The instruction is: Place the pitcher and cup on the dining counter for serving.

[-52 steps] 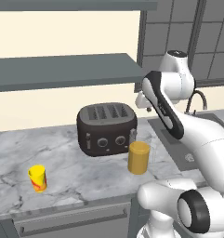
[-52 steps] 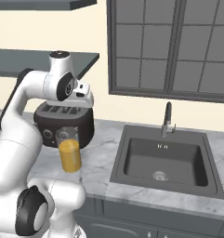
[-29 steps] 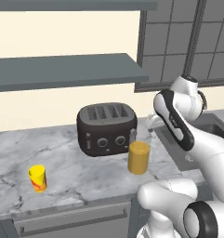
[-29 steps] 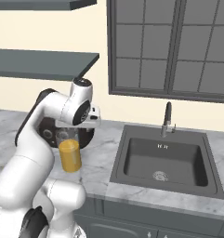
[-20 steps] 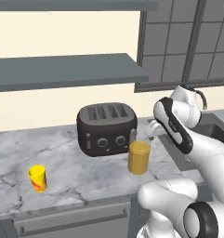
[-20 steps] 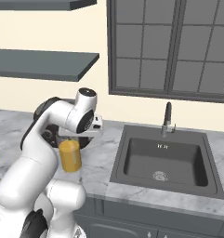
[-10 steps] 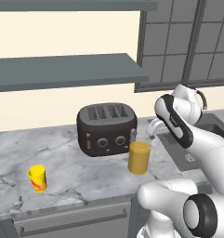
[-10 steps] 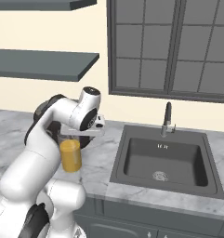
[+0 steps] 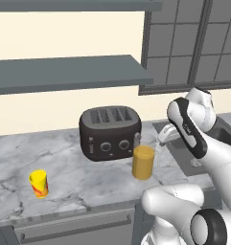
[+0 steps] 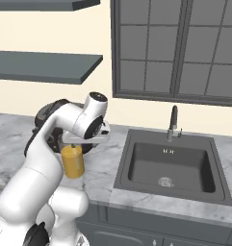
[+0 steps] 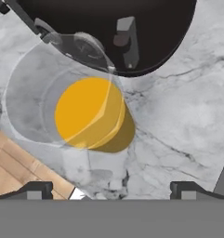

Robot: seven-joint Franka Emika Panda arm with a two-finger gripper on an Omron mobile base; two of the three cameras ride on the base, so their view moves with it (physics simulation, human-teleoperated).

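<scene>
arm (image 9: 193, 139): bent forward | wrist: pointing down | jaws: spread wide

Kitchen: sink (image 10: 171, 168), toaster (image 9: 109, 132)

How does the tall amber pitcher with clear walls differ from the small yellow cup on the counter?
The amber, clear-walled pitcher is taller than the bright-yellow cup. The pitcher is plain amber; the cup has red-orange marks. The pitcher stands by the black toaster, the cup far off to its left. Both stand upright on the marble counter.
</scene>
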